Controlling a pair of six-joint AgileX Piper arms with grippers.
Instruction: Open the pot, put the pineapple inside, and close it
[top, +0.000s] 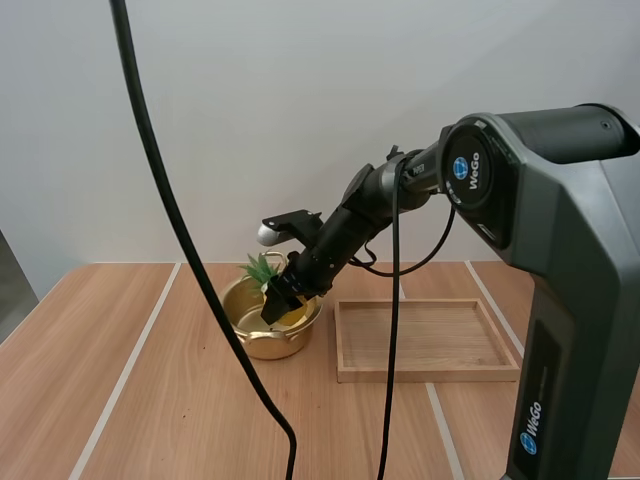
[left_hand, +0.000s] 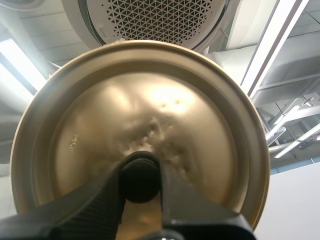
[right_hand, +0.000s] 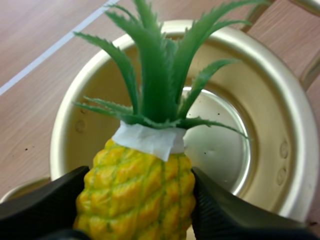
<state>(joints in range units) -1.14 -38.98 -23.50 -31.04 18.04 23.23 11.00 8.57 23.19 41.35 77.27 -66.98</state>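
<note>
The golden lid (left_hand: 150, 100) was held by its black knob (left_hand: 140, 179), pinched tight between the fingers of the left gripper (left_hand: 140, 170). Further right, the pineapple (right_hand: 137, 190) was clamped by the right gripper (top: 280, 300) in the open pot (top: 255, 342), leaves over the far rim. 1 wooden tray (top: 430, 375) lay just right of the pot.

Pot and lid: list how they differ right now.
The golden metal pot stands open on the wooden table; the round golden metal lid is held aloft. The pot is a deep bowl with the yellow pineapple over its mouth; the lid is a shallow disc, its black knob pinched by the left fingers. Both are shiny gold.
</note>
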